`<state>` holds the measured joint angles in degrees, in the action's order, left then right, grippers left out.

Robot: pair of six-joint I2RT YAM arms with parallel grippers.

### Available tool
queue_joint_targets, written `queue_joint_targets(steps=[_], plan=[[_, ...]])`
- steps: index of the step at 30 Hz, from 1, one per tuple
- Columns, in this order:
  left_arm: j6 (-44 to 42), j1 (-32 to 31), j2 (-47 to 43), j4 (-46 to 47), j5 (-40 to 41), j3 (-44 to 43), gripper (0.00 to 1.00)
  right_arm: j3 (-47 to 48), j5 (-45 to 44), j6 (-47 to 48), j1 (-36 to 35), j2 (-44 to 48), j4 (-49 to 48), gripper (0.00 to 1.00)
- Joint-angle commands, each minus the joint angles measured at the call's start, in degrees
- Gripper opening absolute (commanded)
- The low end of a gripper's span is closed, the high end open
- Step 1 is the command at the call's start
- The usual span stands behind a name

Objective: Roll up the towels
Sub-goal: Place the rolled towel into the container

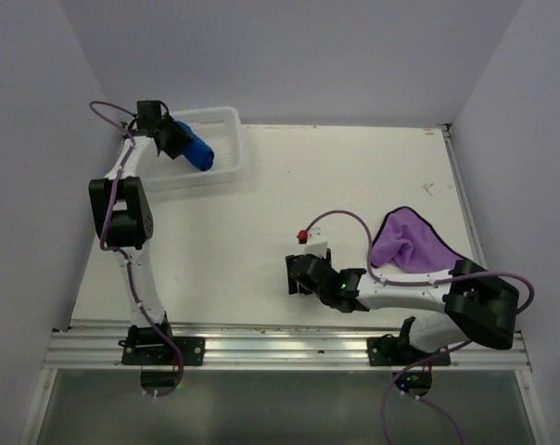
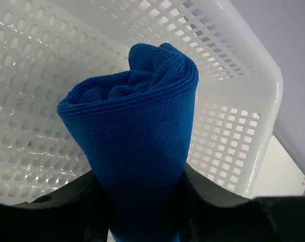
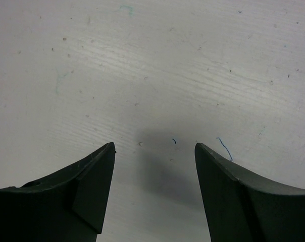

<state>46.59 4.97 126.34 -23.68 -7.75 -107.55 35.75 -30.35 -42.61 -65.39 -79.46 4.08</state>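
Note:
The royal blue towel (image 1: 198, 153) is rolled into a tight cylinder (image 2: 137, 136) and is clamped between the jaws of my left gripper (image 1: 183, 141), which holds it over the white mesh basket (image 1: 226, 120). In the left wrist view the roll sticks up from between the black fingers (image 2: 208, 194), its spiral end facing the basket wall (image 2: 233, 116). The light purple towel (image 1: 405, 241) with a dark edge lies crumpled on the table at the right, partly behind my right arm. My right gripper (image 1: 294, 275) hovers open over bare table (image 3: 152, 75), left of that towel.
The basket stands at the table's back left corner. A small red-topped part (image 1: 305, 235) sits on the right arm near the table's middle. Side walls close in the table on the left and right. A metal rail (image 1: 280, 350) runs along the near edge.

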Motion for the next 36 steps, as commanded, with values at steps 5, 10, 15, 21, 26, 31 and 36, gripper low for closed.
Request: queue_joint_targets(steps=[5, 10, 15, 21, 26, 31, 36], plan=[[4.47, 0.65, 4.87, 4.26, -3.50, -2.58, 0.49, 2.05, 1.69, 0.77, 2.19, -1.74, -1.88, 0.69], [7.11, 0.56, 6.55, 8.03, -5.25, -1.44, 0.49, 2.75, 3.01, 1.30, 3.60, -3.24, -2.05, 0.69], [8.52, 0.48, 6.46, 14.09, -5.79, 0.58, 0.49, 3.63, 4.42, 1.83, 4.91, -5.79, -3.19, 0.69], [9.48, 0.39, 8.74, 16.83, -6.22, -0.91, 0.50, 4.94, 6.18, 2.00, 5.88, -8.78, -3.73, 0.69], [9.57, 0.21, 11.46, 17.79, -6.66, -2.84, 0.52, 6.00, 7.32, 2.44, 6.76, -10.62, -3.81, 0.69], [10.54, -0.22, 13.49, 19.46, -6.93, -4.16, 0.52, 6.44, 8.72, 2.62, 7.73, -11.94, -3.81, 0.69], [11.16, -1.02, 14.72, 22.71, -7.37, -5.04, 0.54, 6.79, 9.43, 2.71, 7.99, -13.61, -5.22, 0.69]])
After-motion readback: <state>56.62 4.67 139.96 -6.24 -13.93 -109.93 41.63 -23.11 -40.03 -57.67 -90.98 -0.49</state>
